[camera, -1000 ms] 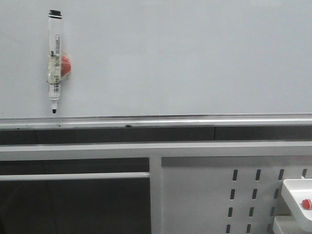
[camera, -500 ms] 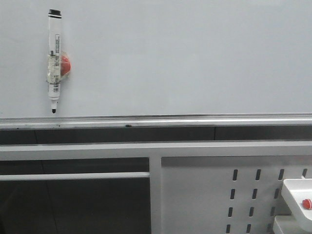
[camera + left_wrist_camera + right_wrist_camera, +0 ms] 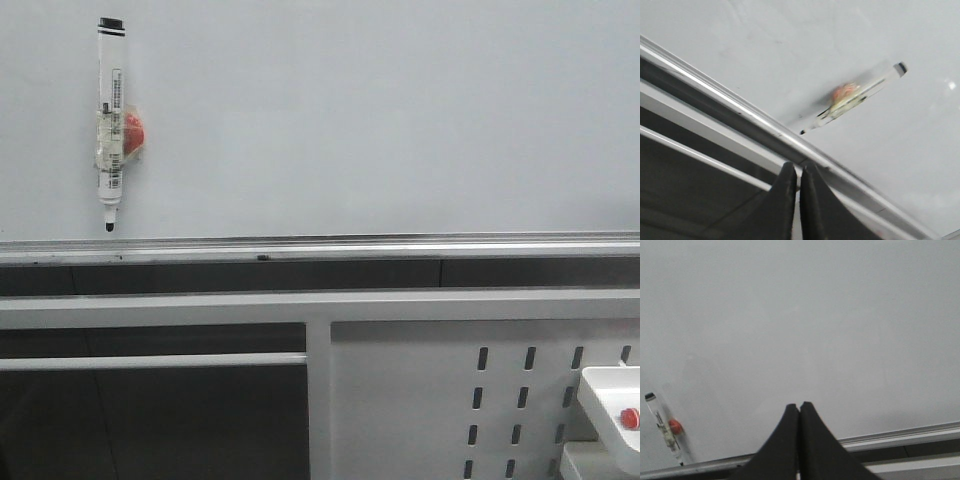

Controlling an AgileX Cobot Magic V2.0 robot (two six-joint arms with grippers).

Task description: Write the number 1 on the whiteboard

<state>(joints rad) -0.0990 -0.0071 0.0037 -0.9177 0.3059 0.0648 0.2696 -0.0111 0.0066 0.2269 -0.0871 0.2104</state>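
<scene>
Whiteboard (image 3: 380, 120) bare of stroke. Marker (image 3: 110, 125) upright on whiteboard, tip just above rail (image 3: 400, 247). Left end effector (image 3: 799, 172) pressed together, empty; right end effector (image 3: 799, 412) likewise.

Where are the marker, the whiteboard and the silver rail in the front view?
marker (image 3: 110, 120), front view, middle of its white barrel.
whiteboard (image 3: 380, 120), front view, bare pale surface right of the marker.
silver rail (image 3: 400, 246), front view, metal strip along the board's lower edge.

This looks like a lab or test bench. A plain whiteboard (image 3: 380, 120) stands above a white metal frame (image 3: 320, 308) with a perforated panel (image 3: 450, 400). A red button (image 3: 628, 418) sits on a white box.
</scene>
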